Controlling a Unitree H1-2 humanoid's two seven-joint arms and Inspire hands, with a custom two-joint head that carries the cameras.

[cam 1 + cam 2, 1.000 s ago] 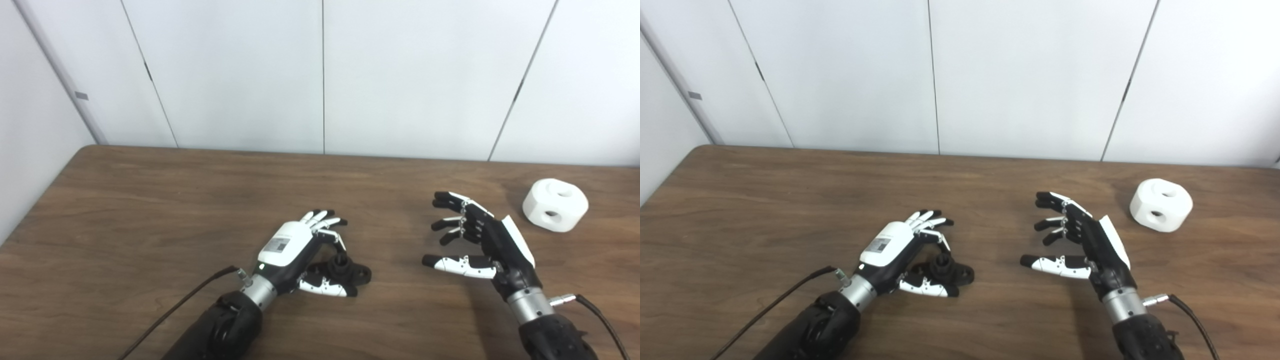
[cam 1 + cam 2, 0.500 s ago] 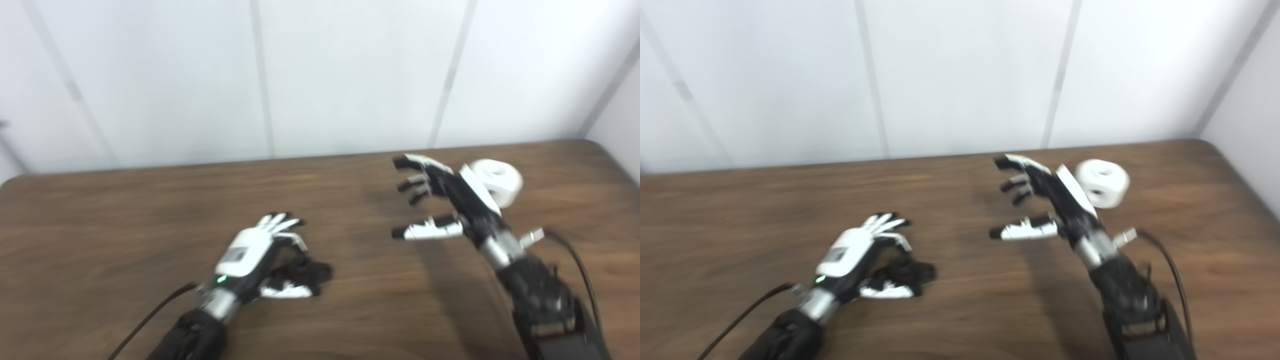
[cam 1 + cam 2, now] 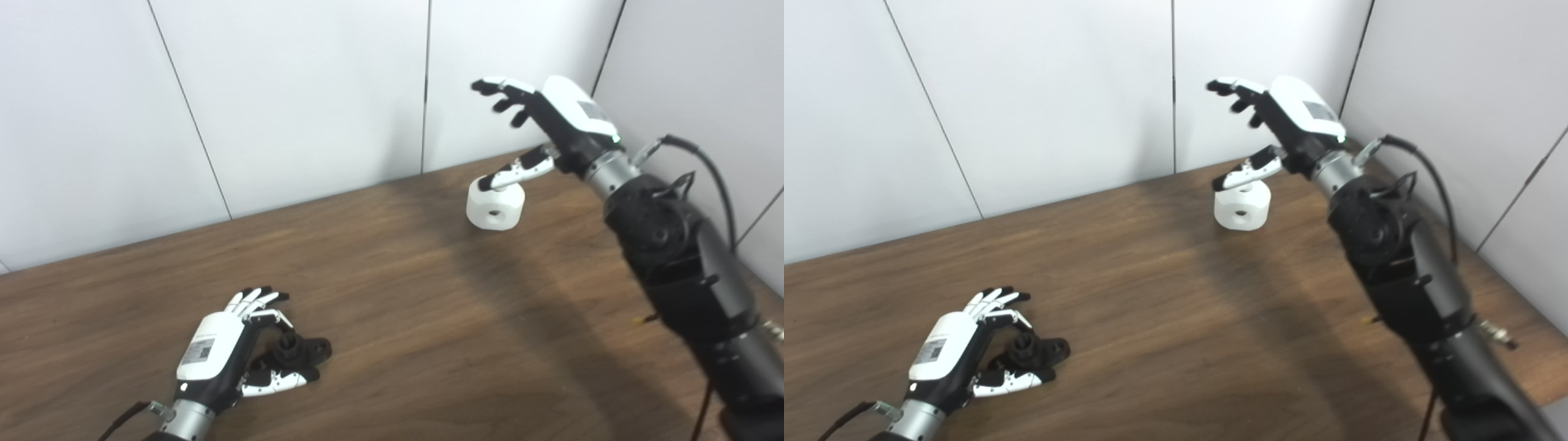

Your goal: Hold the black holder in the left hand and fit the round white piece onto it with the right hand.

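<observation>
Looking at the round white piece (image 3: 495, 204), it seems like stiff, light matte plastic with faceted sides and holes, so grab it across the flats. It sits near the back on the wooden table (image 3: 392, 288). The right hand (image 3: 545, 122) hovers above it, fingers spread, empty. The left hand (image 3: 229, 349) curls loosely around the black holder (image 3: 300, 350), which rests on the table.

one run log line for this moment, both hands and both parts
left hand: around black holder on wooden table | right hand: open, above round white piece | fit: not yet done
</observation>
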